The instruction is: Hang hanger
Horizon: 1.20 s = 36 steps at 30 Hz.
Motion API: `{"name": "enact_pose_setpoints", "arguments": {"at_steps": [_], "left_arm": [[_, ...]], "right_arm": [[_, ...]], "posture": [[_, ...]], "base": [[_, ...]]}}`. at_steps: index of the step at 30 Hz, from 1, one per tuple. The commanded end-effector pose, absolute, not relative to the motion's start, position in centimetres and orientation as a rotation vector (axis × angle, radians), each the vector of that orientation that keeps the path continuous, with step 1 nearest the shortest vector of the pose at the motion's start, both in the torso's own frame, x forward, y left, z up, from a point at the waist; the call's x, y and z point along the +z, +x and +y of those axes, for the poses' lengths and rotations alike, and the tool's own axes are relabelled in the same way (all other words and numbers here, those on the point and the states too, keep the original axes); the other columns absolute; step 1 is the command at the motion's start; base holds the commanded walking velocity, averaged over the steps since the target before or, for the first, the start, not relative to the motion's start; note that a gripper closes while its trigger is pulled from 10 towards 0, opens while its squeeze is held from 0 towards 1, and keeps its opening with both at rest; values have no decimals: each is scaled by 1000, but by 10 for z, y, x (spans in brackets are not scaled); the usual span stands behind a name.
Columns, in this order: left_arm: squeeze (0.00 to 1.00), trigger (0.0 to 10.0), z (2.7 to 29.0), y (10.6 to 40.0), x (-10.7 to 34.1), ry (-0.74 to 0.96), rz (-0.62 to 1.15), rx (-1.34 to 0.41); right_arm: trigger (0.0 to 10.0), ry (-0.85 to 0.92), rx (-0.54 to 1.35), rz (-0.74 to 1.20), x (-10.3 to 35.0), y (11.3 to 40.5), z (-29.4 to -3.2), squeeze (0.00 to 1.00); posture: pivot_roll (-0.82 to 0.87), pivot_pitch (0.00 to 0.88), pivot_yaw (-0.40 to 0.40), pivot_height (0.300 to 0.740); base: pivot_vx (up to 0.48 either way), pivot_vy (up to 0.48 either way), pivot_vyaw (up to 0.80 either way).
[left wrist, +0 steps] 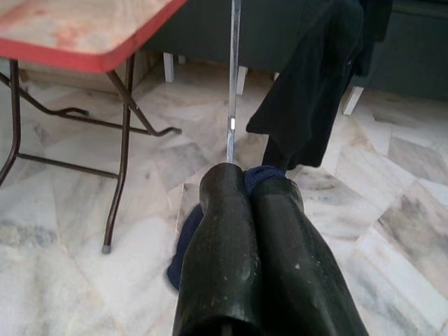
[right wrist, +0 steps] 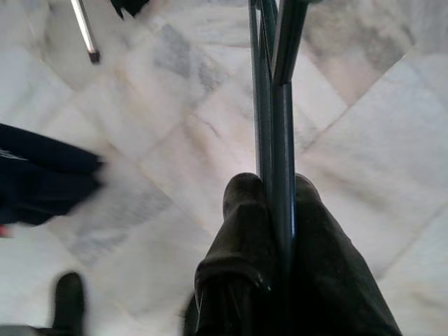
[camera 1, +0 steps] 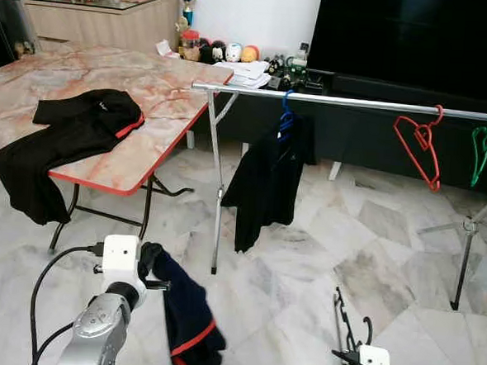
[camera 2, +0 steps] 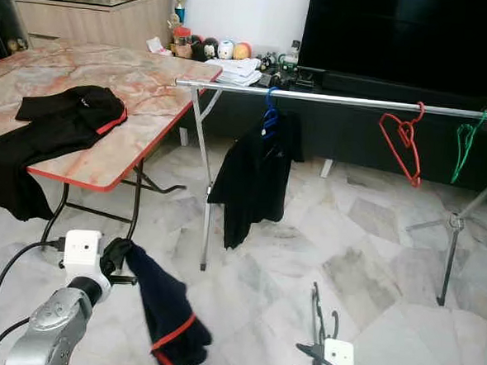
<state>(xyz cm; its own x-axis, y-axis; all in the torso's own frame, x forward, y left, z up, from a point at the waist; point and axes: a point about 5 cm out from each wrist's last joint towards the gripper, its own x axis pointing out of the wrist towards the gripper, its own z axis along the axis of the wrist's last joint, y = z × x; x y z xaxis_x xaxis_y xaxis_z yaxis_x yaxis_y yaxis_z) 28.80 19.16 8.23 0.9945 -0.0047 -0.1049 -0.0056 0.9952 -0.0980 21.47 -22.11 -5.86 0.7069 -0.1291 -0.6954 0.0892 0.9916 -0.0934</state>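
Hanger [right wrist: 273, 105], dark and thin, stands upright from the right gripper [right wrist: 276, 192], whose fingers pinch its frame low over the marble floor [camera 1: 303, 294]. Raised to the left, the left gripper [left wrist: 245, 185] clamps a navy garment [camera 1: 187, 320] that dangles below it. Beyond both, the rail [camera 1: 356, 101] carries a black shirt [camera 1: 268, 180], a red hanger [camera 1: 419, 148] and a green hanger [camera 1: 483, 147].

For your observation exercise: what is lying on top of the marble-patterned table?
A black garment with red trim lies on the table, one end drooping over the front edge. Whatever tabletop it covers is hidden.
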Motion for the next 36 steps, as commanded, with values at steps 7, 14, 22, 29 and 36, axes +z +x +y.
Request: {"name": "enact_pose_setpoints", "arguments": {"at_steps": [7,14,22,29,36], "left_arm": [[0,10000,186,284,87,-80,74,-6],[0,10000,192,284,87,-66,90,1],[0,10000,188,288,92,-57,80,-29],[0,10000,192,294,103,-57,47,-22],[0,10000,195,294,107,-53,35,-15]], "right_arm": [[10000,-94,-122,895,-78,184,-216,0],[10000,-65,-126,906,-82,177,-210,0],[10000,-70,-113,912,-83,176,-208,0],[10000,-72,-101,911,-82,178,-207,0],[10000,-71,-107,916,-82,178,-207,0]], "posture": [[71,0,10,740],[66,0,21,740],[70,0,25,740],[88,0,19,740],[93,0,16,740]], "base": [[0,54,0],[0,451,0],[0,480,0],[0,480,0],[0,480,0]]}}
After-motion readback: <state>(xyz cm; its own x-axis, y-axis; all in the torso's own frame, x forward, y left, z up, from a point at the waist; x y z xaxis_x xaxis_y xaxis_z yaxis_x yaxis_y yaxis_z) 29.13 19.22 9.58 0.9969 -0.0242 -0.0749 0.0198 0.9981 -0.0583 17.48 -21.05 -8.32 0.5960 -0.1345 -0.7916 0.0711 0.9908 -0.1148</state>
